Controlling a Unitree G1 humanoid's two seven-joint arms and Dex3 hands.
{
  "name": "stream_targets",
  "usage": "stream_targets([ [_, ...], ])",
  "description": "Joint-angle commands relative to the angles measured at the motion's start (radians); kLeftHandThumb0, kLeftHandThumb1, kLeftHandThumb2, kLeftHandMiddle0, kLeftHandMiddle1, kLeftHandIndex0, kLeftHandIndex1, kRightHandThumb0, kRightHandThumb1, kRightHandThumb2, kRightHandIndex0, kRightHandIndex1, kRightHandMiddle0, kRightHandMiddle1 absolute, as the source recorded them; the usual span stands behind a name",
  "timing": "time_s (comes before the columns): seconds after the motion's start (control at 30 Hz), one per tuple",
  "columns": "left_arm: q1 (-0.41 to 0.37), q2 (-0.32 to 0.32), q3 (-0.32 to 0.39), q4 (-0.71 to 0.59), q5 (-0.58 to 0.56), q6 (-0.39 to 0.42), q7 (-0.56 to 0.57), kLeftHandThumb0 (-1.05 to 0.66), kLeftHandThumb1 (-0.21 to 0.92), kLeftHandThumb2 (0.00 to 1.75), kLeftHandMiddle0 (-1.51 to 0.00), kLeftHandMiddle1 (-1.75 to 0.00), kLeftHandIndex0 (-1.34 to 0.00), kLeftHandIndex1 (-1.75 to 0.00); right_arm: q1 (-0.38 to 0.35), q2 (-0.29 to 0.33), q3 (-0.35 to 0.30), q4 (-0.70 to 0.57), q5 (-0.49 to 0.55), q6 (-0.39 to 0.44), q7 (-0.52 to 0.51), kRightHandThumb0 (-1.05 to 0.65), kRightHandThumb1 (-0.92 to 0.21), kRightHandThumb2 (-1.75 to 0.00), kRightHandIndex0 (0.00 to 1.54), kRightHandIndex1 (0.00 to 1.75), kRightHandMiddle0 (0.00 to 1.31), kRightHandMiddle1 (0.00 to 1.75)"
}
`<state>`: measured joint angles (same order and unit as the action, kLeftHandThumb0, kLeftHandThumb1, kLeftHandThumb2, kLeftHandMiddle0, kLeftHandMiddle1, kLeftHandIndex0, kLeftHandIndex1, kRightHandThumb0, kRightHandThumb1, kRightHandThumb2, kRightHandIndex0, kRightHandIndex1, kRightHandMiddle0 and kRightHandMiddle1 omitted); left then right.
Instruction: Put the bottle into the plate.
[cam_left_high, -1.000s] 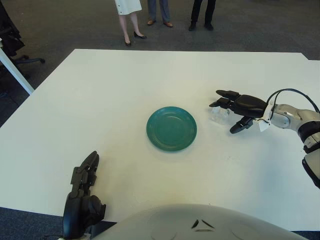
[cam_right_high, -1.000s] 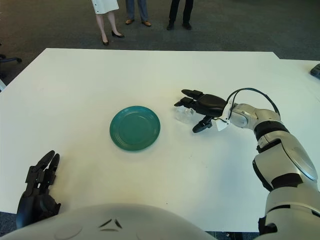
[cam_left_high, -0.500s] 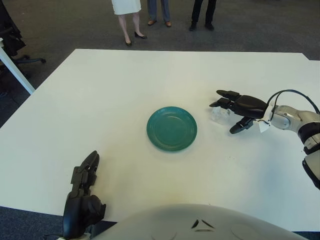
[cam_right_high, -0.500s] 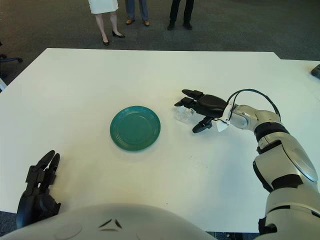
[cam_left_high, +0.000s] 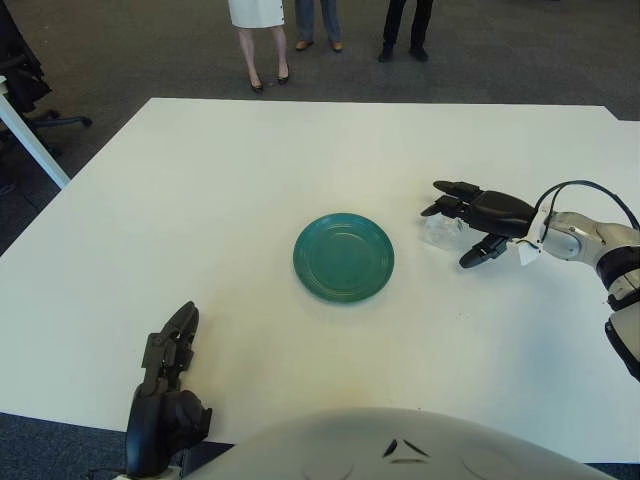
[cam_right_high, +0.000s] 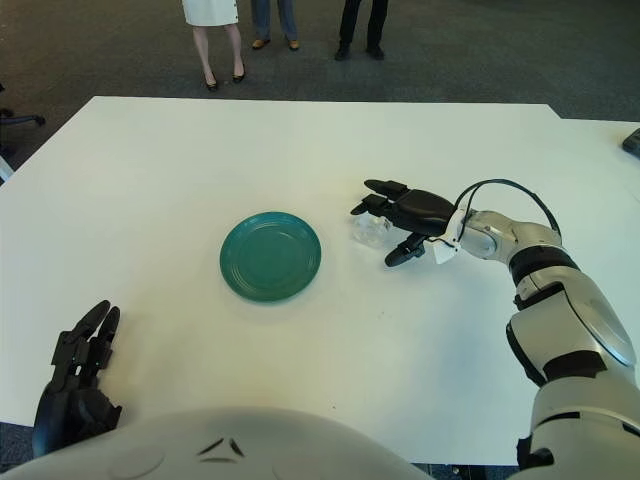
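Task status: not yet accomplished, in my judgement. The green plate (cam_left_high: 343, 257) sits bare near the middle of the white table (cam_left_high: 220, 180), with nothing in it. The clear bottle (cam_right_high: 372, 229) is on the table to the right of the plate, apart from its rim, and partly under my right hand (cam_right_high: 405, 212).

Right hand: it is reached out over the bottle with the fingers (cam_left_high: 450, 188) extended above and beyond it and the thumb (cam_left_high: 479, 251) splayed out on the near side. The fingers are not wrapped round the bottle, so I read the hand as open, with no grasp made. Whether any finger touches the bottle I cannot tell.

Left hand (cam_left_high: 166, 385): idle at the near left edge of the table, fingers loosely extended, holding nothing.

Remaining work, as I judge it: close on the bottle, lift it, carry it left to the plate and release it there.

Limits of observation: the bottle is transparent and largely covered by the hand; I cannot make out its outline, its cap or whether it is lying or upright. Three bystanders (cam_left_high: 256, 40) at the far side are cut off above the legs.
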<state>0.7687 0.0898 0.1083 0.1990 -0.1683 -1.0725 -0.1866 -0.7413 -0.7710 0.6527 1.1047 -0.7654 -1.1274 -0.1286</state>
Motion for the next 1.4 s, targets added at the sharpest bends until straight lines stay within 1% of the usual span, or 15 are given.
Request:
stream_targets([
  [0.0,0.008,-0.008,-0.002,0.033,0.014,0.027,-0.003,-1.05,0.92,1.00,-0.27,-0.01,0.00,-0.74,0.056,0.009,0.020,0.008,-0.028,0.000,0.053,-0.94,-0.92,-0.33,0.32,1.30,0.19,1.49],
  [0.03,0.005,-0.008,-0.001,0.035,0.015,0.024,-0.002,-1.05,0.92,0.99,-0.28,-0.01,0.00,-0.74,0.057,0.011,0.018,0.008,-0.024,-0.002,0.057,-0.91,-0.92,-0.33,0.34,1.46,0.25,1.59],
  [0.07,0.003,-0.009,0.000,0.035,0.016,0.020,-0.001,-1.05,0.92,0.99,-0.28,-0.01,0.00,-0.74,0.060,0.012,0.018,0.006,-0.023,-0.003,0.059,-0.90,-0.92,-0.33,0.34,1.52,0.27,1.62],
  [0.13,-0.002,-0.011,0.001,0.038,0.019,0.016,0.001,-1.05,0.92,0.99,-0.29,-0.02,0.00,-0.75,0.062,0.015,0.018,0.005,-0.026,-0.003,0.059,-0.86,-0.92,-0.33,0.40,1.65,0.36,1.69],
  [0.27,-0.006,-0.014,0.002,0.036,0.024,0.019,0.005,-1.05,0.92,0.99,-0.30,-0.02,-0.01,-0.76,0.060,0.014,0.027,0.002,-0.053,-0.008,0.022,-0.83,-0.92,-0.35,0.53,1.72,0.47,1.73],
  [0.33,-0.006,-0.018,0.001,0.032,0.026,0.027,0.008,-1.05,0.92,1.00,-0.31,-0.02,-0.01,-0.76,0.057,0.013,0.033,0.000,-0.073,-0.013,-0.009,-0.81,-0.92,-0.37,0.67,1.74,0.58,1.74],
  [0.37,-0.005,-0.019,0.001,0.030,0.025,0.029,0.008,-1.05,0.92,1.00,-0.31,-0.02,-0.01,-0.76,0.055,0.012,0.036,-0.001,-0.084,-0.016,-0.024,-0.81,-0.92,-0.37,0.70,1.74,0.59,1.74],
  [0.43,-0.007,-0.020,0.001,0.030,0.025,0.031,0.009,-1.05,0.92,1.00,-0.31,-0.02,-0.01,-0.77,0.051,0.013,0.041,0.002,-0.101,-0.017,-0.044,-0.81,-0.92,-0.41,0.81,1.74,0.71,1.74],
  [0.47,-0.008,-0.021,0.000,0.029,0.025,0.030,0.009,-1.05,0.92,1.00,-0.31,-0.02,0.00,-0.77,0.049,0.013,0.044,0.001,-0.113,-0.018,-0.060,-0.81,-0.92,-0.41,0.83,1.74,0.72,1.74],
  [0.57,-0.011,-0.024,0.000,0.028,0.024,0.025,0.010,-1.05,0.92,0.99,-0.31,-0.02,0.00,-0.77,0.045,0.011,0.052,0.000,-0.139,-0.021,-0.102,-0.85,-0.92,-0.48,0.97,1.75,0.88,1.75],
  [0.63,-0.016,-0.026,0.001,0.032,0.022,0.020,0.011,-1.05,0.92,0.99,-0.31,-0.01,0.00,-0.77,0.046,0.007,0.053,-0.005,-0.149,-0.026,-0.122,-0.86,-0.92,-0.51,1.02,1.75,0.92,1.75],
  [0.73,-0.022,-0.029,0.004,0.038,0.022,0.014,0.011,-1.05,0.92,0.98,-0.31,-0.01,0.00,-0.77,0.045,0.004,0.056,-0.009,-0.162,-0.031,-0.147,-0.89,-0.92,-0.56,1.09,1.75,0.99,1.75],
  [0.87,-0.027,-0.033,0.007,0.042,0.023,0.014,0.014,-1.05,0.92,0.97,-0.31,-0.01,0.00,-0.78,0.041,0.004,0.064,-0.007,-0.183,-0.029,-0.178,-0.92,-0.92,-0.60,1.15,1.75,1.03,1.75],
  [1.27,-0.042,-0.037,0.011,0.059,0.026,0.013,0.019,-1.05,0.92,0.97,-0.30,0.00,0.00,-0.74,0.017,0.018,0.103,0.021,-0.231,-0.053,-0.239,-0.99,-0.92,-0.69,1.21,1.75,1.09,1.75],
  [1.37,-0.049,-0.037,0.012,0.066,0.027,0.013,0.020,-1.05,0.92,0.97,-0.30,0.00,0.00,-0.74,0.011,0.026,0.104,0.040,-0.220,-0.066,-0.228,-1.01,-0.92,-0.71,1.22,1.75,1.09,1.75],
])
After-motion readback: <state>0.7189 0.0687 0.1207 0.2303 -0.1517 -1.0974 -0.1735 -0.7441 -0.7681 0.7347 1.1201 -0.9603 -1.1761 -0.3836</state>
